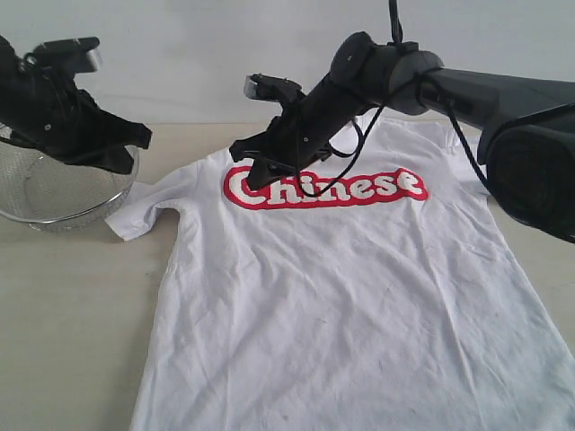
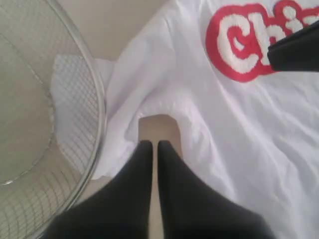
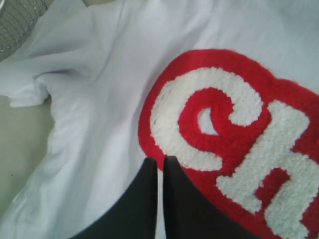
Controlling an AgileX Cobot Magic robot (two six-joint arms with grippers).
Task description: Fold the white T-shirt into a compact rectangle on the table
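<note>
The white T-shirt point(image 1: 359, 287) lies spread face up on the table point(image 1: 72, 314), its red-outlined "Chinese" lettering point(image 1: 325, 189) across the chest. My right gripper point(image 1: 256, 178) hovers over the "C" of the lettering, fingers closed with nothing between them; the right wrist view shows it point(image 3: 160, 160) just above the red patch point(image 3: 234, 139). My left gripper point(image 1: 135, 148) hangs above the basket rim at the left, shut and empty. In the left wrist view it point(image 2: 151, 145) points at the shirt's left armpit point(image 2: 159, 107). The neck tag is hidden behind the right arm.
A round wire-mesh metal basket point(image 1: 54, 193) stands at the left edge, touching the shirt's left sleeve point(image 1: 148, 208). The right arm's dark body point(image 1: 503, 117) stretches over the shirt's upper right. Bare tabletop lies left of the shirt.
</note>
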